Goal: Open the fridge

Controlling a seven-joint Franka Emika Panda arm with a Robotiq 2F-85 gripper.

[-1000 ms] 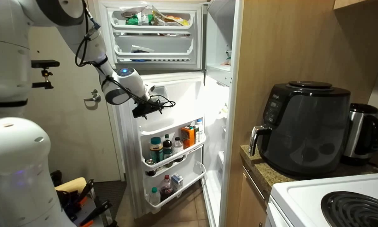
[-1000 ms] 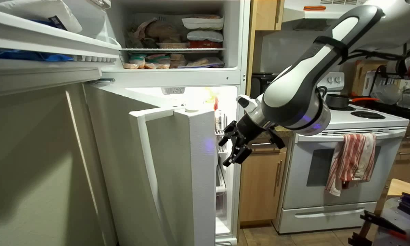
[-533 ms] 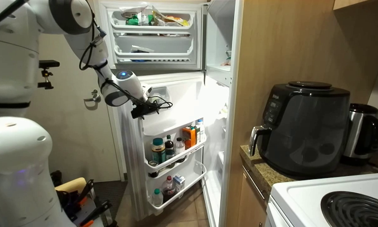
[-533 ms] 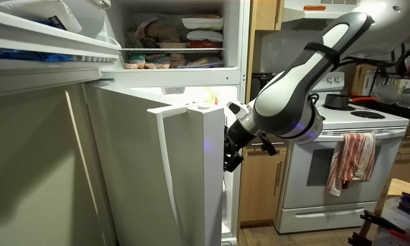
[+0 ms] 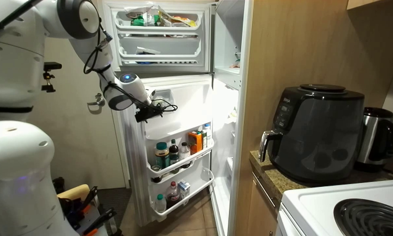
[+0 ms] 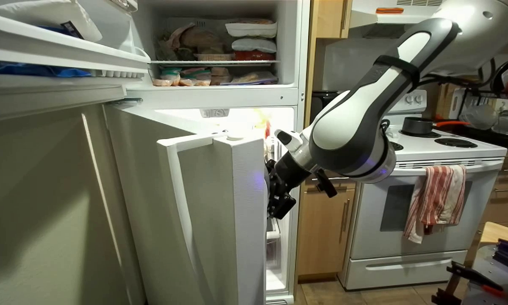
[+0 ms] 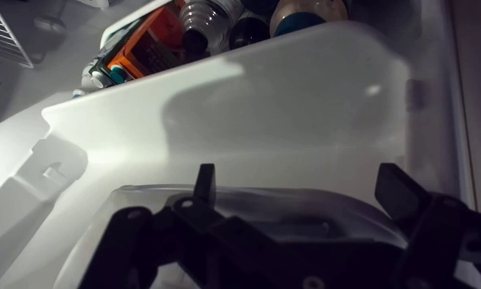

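Note:
The white fridge's lower door (image 6: 249, 220) stands ajar in both exterior views, its shelved inner side (image 5: 191, 101) lit. Its handle (image 6: 179, 190) is on the outer face, away from my gripper. My gripper (image 5: 147, 114) is at the inner side of the door, near its free edge. In an exterior view the gripper (image 6: 270, 190) has its fingertips partly hidden behind that edge. In the wrist view the open gripper (image 7: 297, 170) has wide-set fingers (image 7: 205, 180) with nothing between them. Behind them is the door's white inner bin (image 7: 284, 100). Contact with the door cannot be told.
The freezer door (image 5: 158, 42) above is wide open. Bottles and cartons (image 5: 173, 150) stand in the lower door shelves. A wood panel, an air fryer (image 5: 317, 134) and a stove (image 6: 431, 203) are beside the fridge. A room door (image 5: 85, 141) is behind the fridge door.
The lower door first swung somewhat toward closed, then back outward to wider open. My gripper moved toward the door's inner side, its fingertips passing behind the door edge.

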